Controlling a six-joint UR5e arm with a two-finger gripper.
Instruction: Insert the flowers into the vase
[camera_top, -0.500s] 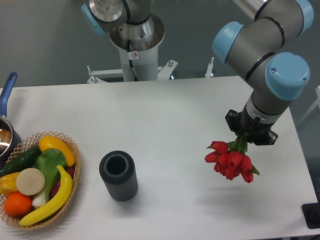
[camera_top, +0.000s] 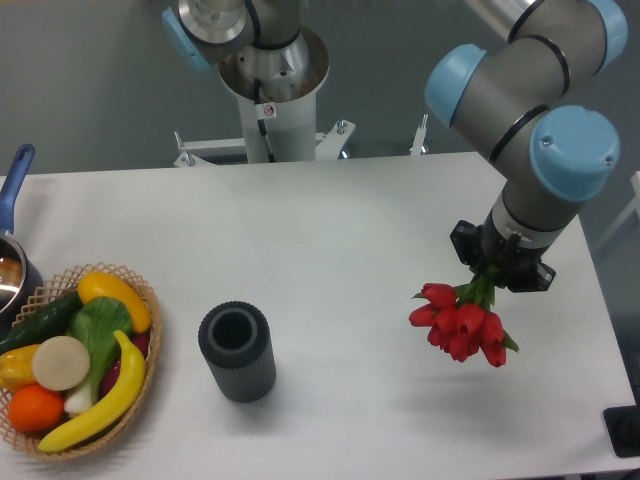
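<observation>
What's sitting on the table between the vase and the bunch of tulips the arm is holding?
Nothing: in the fixed camera view, only bare white table stretches between the vase and the flowers held in the gripper.

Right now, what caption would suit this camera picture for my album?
Robot hand holding red flowers above the table, right of an empty grey vase.
</observation>
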